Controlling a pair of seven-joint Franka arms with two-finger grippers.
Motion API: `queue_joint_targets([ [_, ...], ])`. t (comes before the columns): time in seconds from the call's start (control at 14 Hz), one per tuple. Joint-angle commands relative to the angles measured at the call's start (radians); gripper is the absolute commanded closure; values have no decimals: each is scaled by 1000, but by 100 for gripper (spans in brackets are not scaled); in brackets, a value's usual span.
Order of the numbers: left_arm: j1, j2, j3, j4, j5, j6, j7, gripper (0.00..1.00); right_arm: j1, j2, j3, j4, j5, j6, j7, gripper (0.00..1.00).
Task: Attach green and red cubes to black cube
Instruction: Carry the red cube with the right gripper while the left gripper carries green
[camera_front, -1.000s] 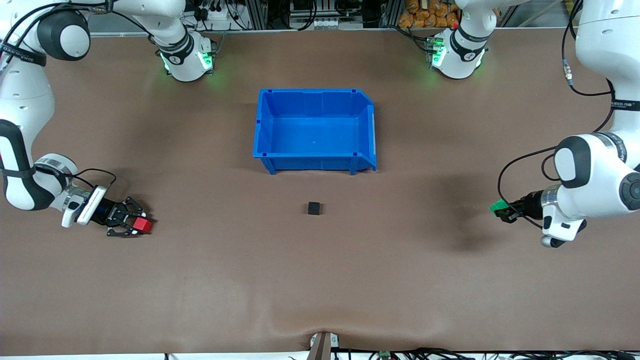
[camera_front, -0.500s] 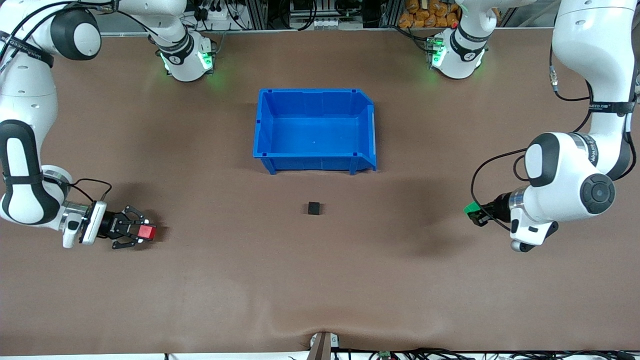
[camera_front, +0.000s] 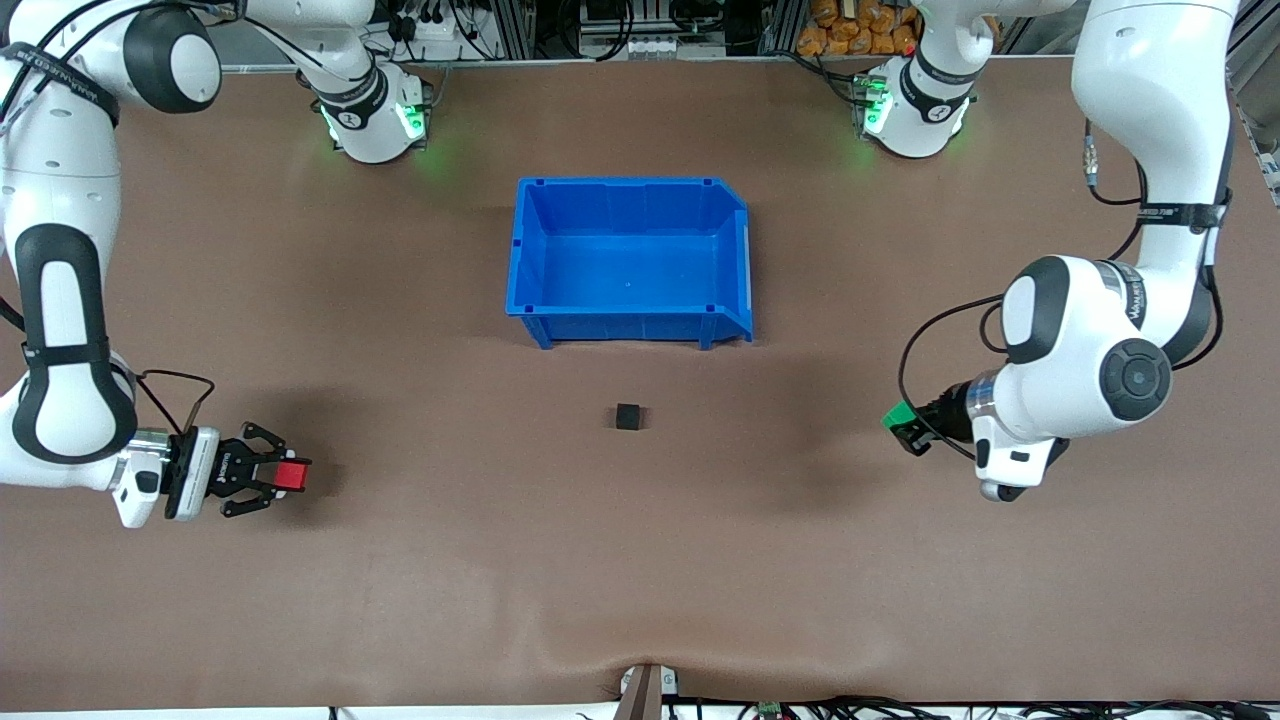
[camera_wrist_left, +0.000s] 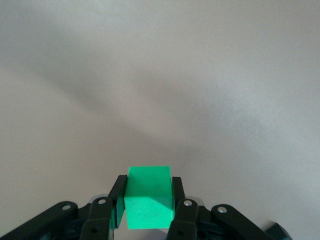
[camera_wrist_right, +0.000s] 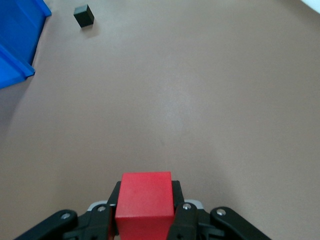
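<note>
The black cube (camera_front: 628, 416) sits alone on the brown table, nearer to the front camera than the blue bin; it also shows small in the right wrist view (camera_wrist_right: 84, 15). My left gripper (camera_front: 903, 425) is shut on the green cube (camera_front: 895, 417), held above the table toward the left arm's end; the cube fills the jaws in the left wrist view (camera_wrist_left: 148, 196). My right gripper (camera_front: 285, 475) is shut on the red cube (camera_front: 293, 474), held above the table toward the right arm's end; it shows between the jaws in the right wrist view (camera_wrist_right: 144, 204).
An empty blue bin (camera_front: 630, 315) stands mid-table, farther from the front camera than the black cube; its corner shows in the right wrist view (camera_wrist_right: 15, 40). A bracket (camera_front: 645, 690) sits at the table's front edge.
My left gripper has carried the green cube inward toward the table's middle. My right gripper has shifted with the red cube toward the front camera and turned.
</note>
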Motion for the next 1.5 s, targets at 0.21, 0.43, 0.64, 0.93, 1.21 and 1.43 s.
queue_joint_targets([
  [0.21, -67, 37, 3, 40, -22, -6, -114, 100, 147, -39, -10, 5, -139, 38, 177, 100],
  [0.43, -106, 64, 3, 70, -39, -6, -189, 100, 236, -36, -10, 49, -236, 57, 308, 100],
  [0.64, -152, 106, 3, 101, -39, -5, -283, 100, 325, -36, -10, 57, -325, 75, 446, 100],
  [0.93, -188, 137, 3, 115, -59, 23, -321, 100, 441, -34, -7, 94, -500, 84, 607, 100],
  [1.21, -207, 147, 3, 115, -73, 38, -353, 100, 550, -31, -10, 120, -647, 84, 760, 100],
  [1.43, -218, 147, 3, 115, -97, 40, -357, 100, 622, -25, -7, 132, -747, 84, 904, 100],
])
